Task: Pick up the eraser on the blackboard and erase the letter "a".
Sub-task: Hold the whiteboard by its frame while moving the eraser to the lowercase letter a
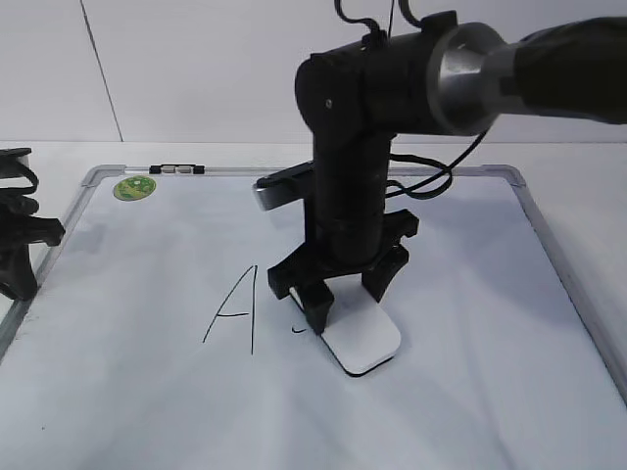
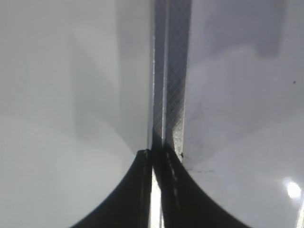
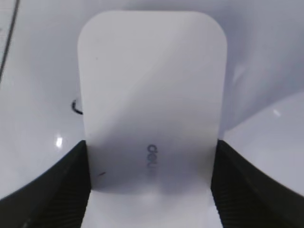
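Observation:
The white eraser (image 1: 364,341) lies flat on the blackboard (image 1: 460,392), just right of the tall capital "A" (image 1: 235,308). My right gripper (image 1: 348,304) comes down on it from above, with a finger pressed against each long side; in the right wrist view the eraser (image 3: 152,95) fills the space between the black pads (image 3: 71,190). Of the letter "a", only a small curved black stroke (image 3: 75,107) shows at the eraser's left edge (image 1: 297,331); the rest is hidden or gone. My left gripper (image 2: 154,154) is shut and empty over the board's metal frame (image 2: 171,71).
The left arm (image 1: 20,235) rests at the board's left edge. A round green sticker (image 1: 134,188) and a small black-silver clip (image 1: 176,169) sit at the board's far left corner. The right arm's cable hangs over the far part of the board.

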Controlling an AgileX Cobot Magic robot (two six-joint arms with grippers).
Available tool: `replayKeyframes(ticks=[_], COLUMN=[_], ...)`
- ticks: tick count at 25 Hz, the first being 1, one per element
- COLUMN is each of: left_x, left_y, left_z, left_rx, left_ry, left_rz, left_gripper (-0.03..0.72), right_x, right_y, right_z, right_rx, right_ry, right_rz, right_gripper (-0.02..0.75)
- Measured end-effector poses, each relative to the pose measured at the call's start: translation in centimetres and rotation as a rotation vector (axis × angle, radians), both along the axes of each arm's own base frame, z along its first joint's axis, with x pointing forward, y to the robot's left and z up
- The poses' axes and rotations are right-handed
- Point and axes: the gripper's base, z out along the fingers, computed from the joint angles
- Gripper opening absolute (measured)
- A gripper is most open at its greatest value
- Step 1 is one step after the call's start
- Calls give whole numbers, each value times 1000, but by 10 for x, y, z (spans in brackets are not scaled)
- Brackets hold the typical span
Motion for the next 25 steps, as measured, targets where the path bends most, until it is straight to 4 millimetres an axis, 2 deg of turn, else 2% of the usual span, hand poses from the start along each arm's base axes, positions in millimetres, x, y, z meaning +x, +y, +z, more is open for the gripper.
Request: replayKeyframes(ticks=[3,8,14,18,25], left_x=[0,0,0,0,0], left_y=[0,0,0,0,0], left_z=[0,0,0,0,0], left_rx=[0,0,0,0,0], left_ry=[0,0,0,0,0], left_rz=[0,0,0,0,0], left_gripper=[14,14,14,14,14], right_x=[-12,-23,-23,-14,18], right_y=[14,27,27,16,-25], right_z=[0,0,0,0,0], right_rx=[6,26,11,15,12], right_ry=[5,22,10,12,9], right_rz=[39,68,74,34,-92], right_gripper=[566,566,566,566,566])
